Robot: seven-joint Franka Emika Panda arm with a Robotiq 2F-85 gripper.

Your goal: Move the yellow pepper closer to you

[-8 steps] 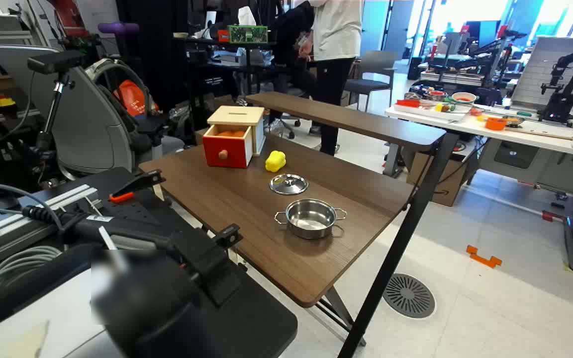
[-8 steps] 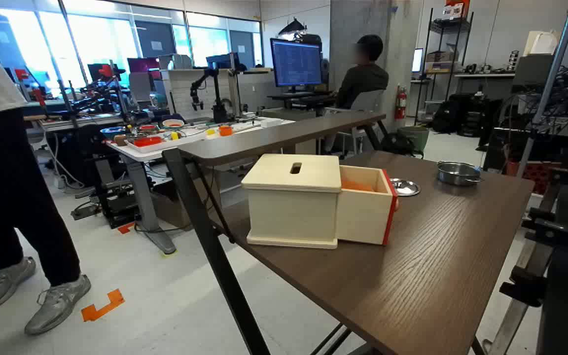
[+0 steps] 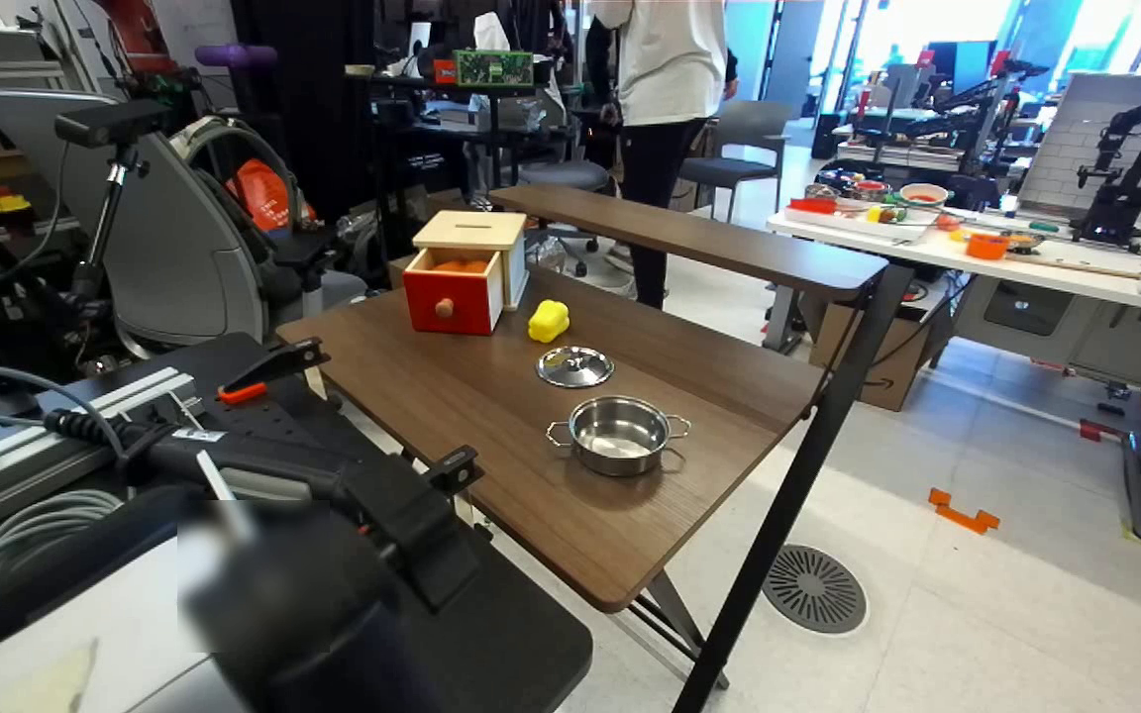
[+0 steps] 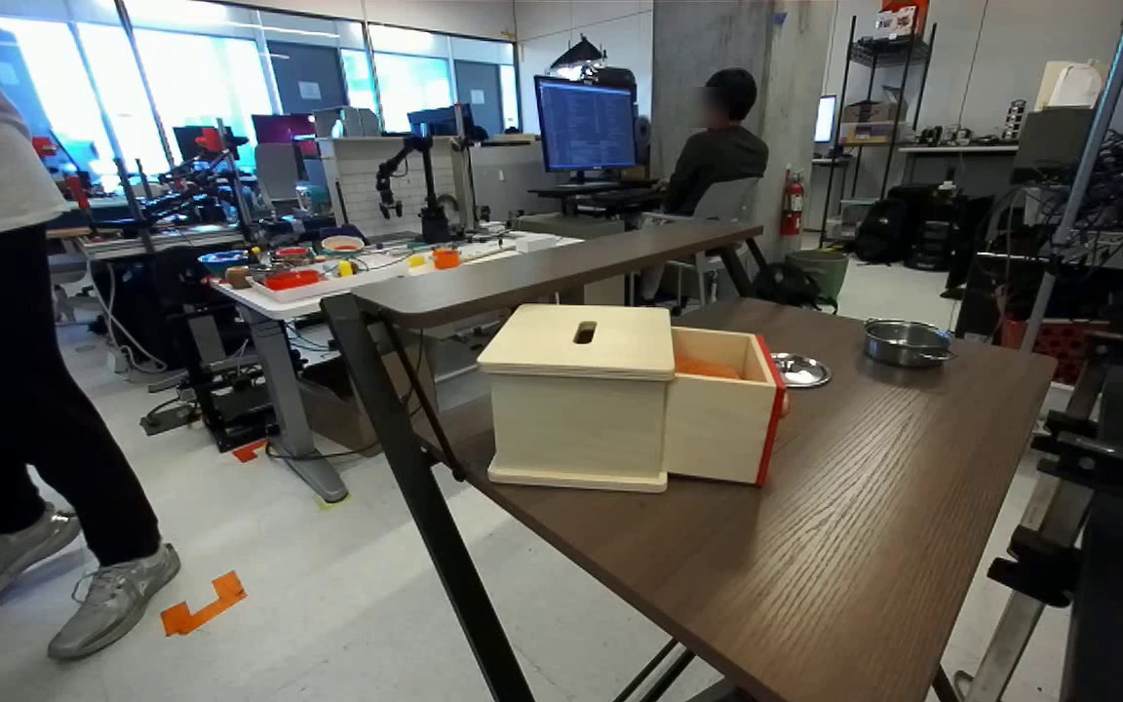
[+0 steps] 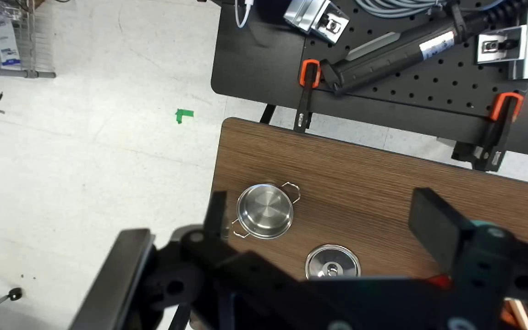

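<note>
The yellow pepper rests on the brown table, beside the red-fronted box and behind the metal lid, in an exterior view. It does not show in the exterior view where the wooden box stands in front, nor in the wrist view, where the gripper body covers the lower part. My gripper is open and empty in the wrist view, with its fingers wide apart. It is high above the table, with the pot and lid seen below between the fingers. The gripper does not show in either exterior view.
A wooden box with its red-fronted drawer pulled out holds orange things. A metal lid and a two-handled metal pot stand on the table. A raised shelf runs along one table edge. A black bench with clamps adjoins the table.
The person standing in the background has shifted position. The pepper, box, lid and pot have not moved.
</note>
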